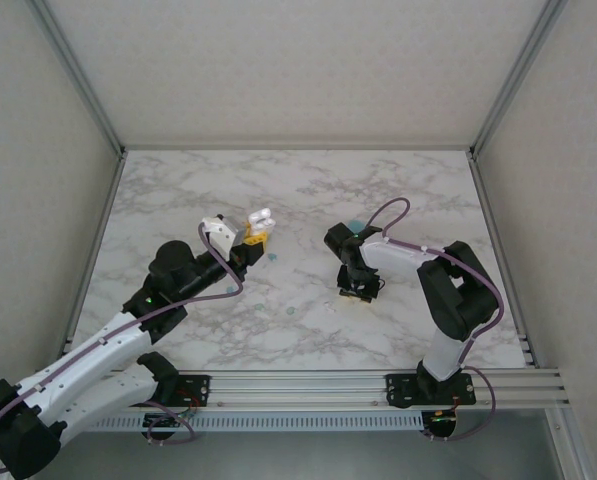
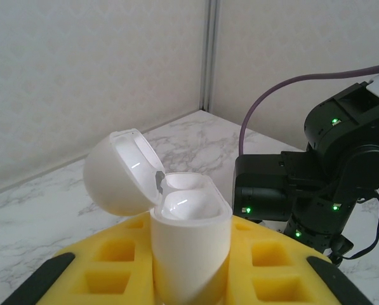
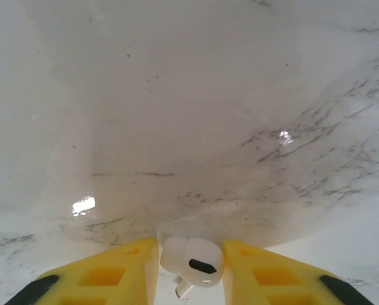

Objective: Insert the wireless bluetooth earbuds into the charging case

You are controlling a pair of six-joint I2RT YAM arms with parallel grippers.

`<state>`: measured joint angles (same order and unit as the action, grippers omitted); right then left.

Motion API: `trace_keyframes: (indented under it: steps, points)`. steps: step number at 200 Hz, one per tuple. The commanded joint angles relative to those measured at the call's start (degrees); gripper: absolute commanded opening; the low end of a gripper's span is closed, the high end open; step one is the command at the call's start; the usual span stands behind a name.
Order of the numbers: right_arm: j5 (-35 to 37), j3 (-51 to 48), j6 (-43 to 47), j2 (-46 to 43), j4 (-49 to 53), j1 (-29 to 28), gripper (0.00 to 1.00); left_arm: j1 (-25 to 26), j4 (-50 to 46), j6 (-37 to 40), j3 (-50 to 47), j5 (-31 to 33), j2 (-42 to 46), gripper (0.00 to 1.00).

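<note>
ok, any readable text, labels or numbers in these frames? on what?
No text readable anywhere.
charging case in the left gripper: plain white, no print.
earbud in the right gripper: no marking.
right arm housing: green lights only, no legible label.

Left arm [image 1: 108, 345] and right arm [image 1: 448, 290]: white link covers between black joint housings. A purple cable [image 1: 418, 250] loops along the outside of each arm. The black housings carry small green indicator lights [image 2: 334, 121]. Left tool [image 1: 257, 238] and right tool [image 1: 359, 291]: yellow fingers [image 3: 113, 273] with square recessed pockets and black strips at the outer edges. Both bases mount on a silver slotted rail [image 1: 308, 385] at the near edge.
</note>
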<state>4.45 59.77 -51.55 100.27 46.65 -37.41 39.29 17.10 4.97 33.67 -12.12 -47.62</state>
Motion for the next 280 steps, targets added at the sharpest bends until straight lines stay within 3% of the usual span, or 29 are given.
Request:
trace_keyframes:
  steps: [1,72,145,280]
  points:
    - [2.56,-0.27,1.50,-0.35,-0.54,0.80,0.32,0.18,1.97,0.28,2.01,-1.23,0.33,0.14]
    - [2.77,-0.09,5.70,0.96,-0.97,0.93,0.36,0.18,2.06,-0.18,2.36,-1.67,-0.11,0.14]
    - [1.64,-1.10,9.95,-0.68,-2.79,1.02,0.29,0.17,1.79,-0.58,2.69,-1.67,-0.19,0.14]
    - [5.75,3.56,24.67,-28.50,-6.48,0.85,0.28,0.95,6.99,-4.77,6.48,-4.33,-9.48,0.13]
